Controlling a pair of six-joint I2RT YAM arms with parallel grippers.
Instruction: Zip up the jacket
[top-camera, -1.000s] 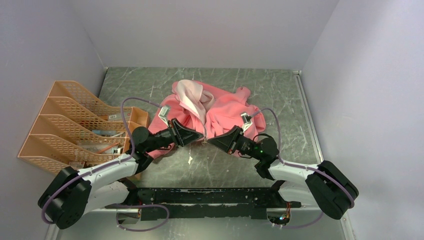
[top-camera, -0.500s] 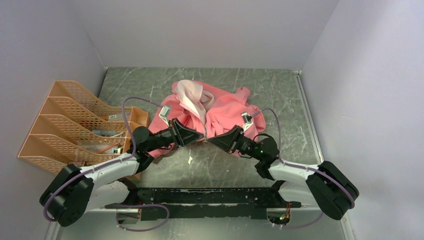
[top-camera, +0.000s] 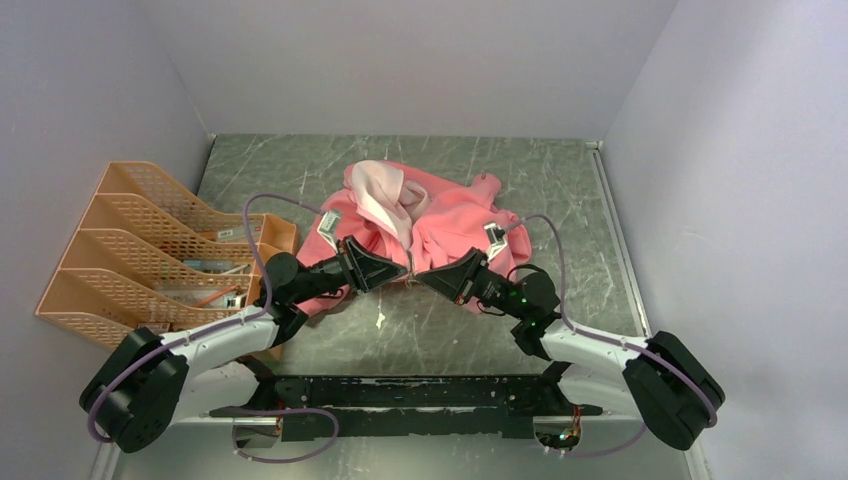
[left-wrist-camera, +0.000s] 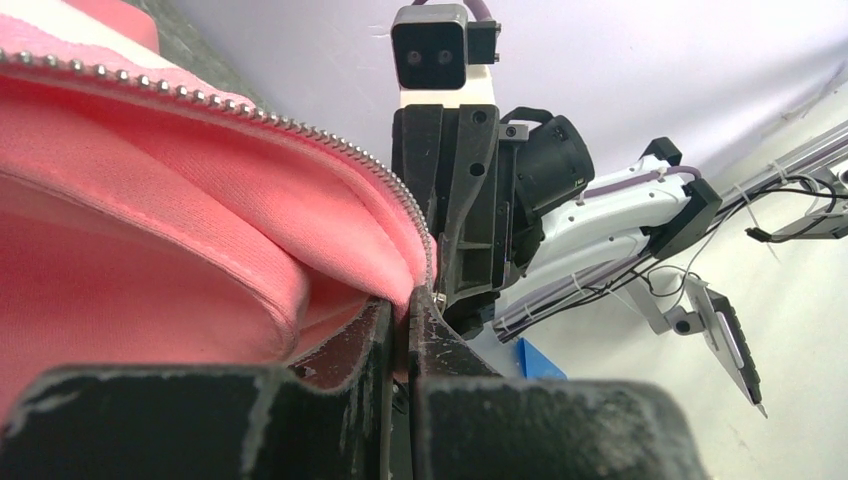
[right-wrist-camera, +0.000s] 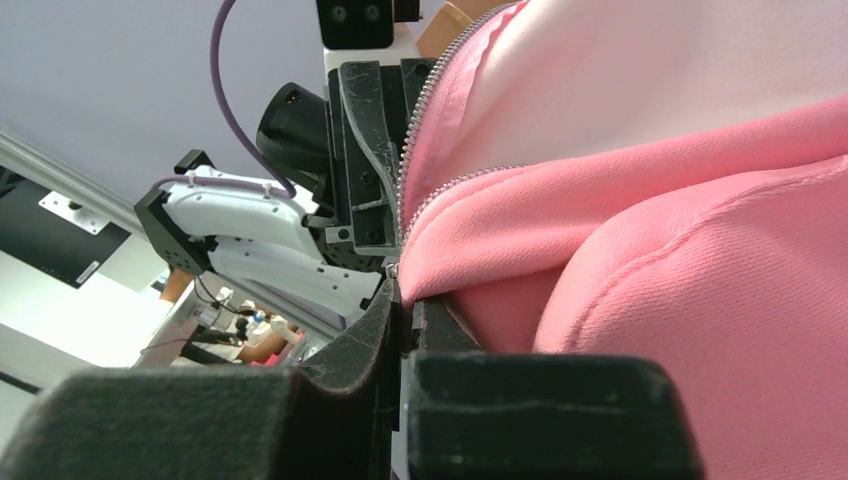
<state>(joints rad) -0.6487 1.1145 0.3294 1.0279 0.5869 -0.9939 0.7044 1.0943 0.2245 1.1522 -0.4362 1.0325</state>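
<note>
The salmon-pink fleece jacket (top-camera: 440, 215) lies crumpled at the middle of the table, front open, paler lining (top-camera: 385, 190) showing. My left gripper (top-camera: 400, 272) is shut on the bottom corner of one front edge, beside its light zipper teeth (left-wrist-camera: 300, 128); the pinch shows in the left wrist view (left-wrist-camera: 402, 318). My right gripper (top-camera: 420, 279) is shut on the bottom corner of the other front edge (right-wrist-camera: 470, 230), seen in the right wrist view (right-wrist-camera: 405, 305). The two grippers face each other tip to tip, well above the table. The zipper slider is not visible.
An orange mesh file rack (top-camera: 150, 245) with several slots stands at the left, close to my left arm. Grey walls enclose the green marbled table (top-camera: 560, 200). A black rail (top-camera: 420, 395) runs between the arm bases at the near edge.
The right arm's elbow has shifted slightly and its gripper has hardly moved. The left gripper and the jacket have hardly moved.
</note>
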